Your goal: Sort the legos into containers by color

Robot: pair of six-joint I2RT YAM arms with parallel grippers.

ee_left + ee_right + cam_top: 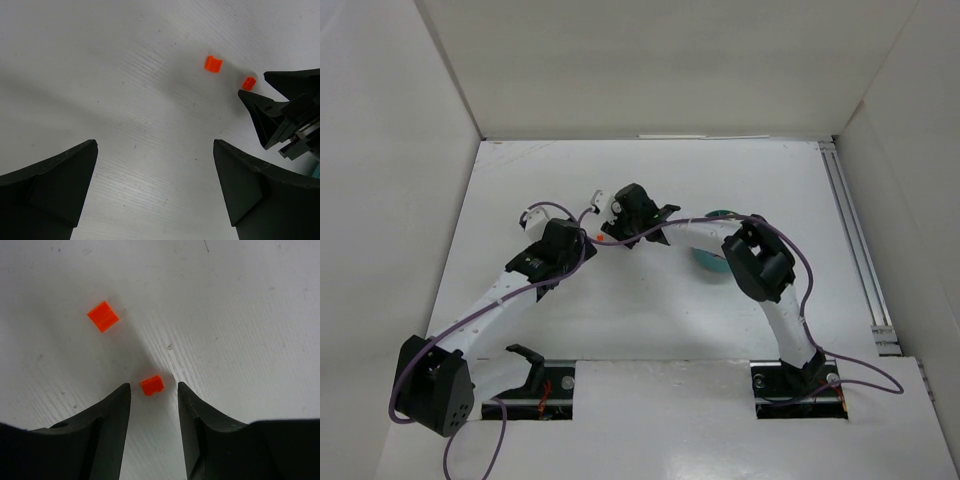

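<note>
Left of the small orange brick [151, 385], the left claw [154, 145] hangs spread wide and empty. Around that brick the right claw [153, 386], the nearer one, stands with jaws apart and not touching it, the brick's long side spanning the gap. Right of it, the teal dish [706, 262] rests on the worktop [650, 320], half hidden.

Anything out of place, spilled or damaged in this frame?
Nothing stands out. On the white table, a smaller orange brick sits between the right claw's open tips, touching neither; a larger orange brick lies loose beyond it. The teal dish is mostly hidden behind the right arm.
</note>
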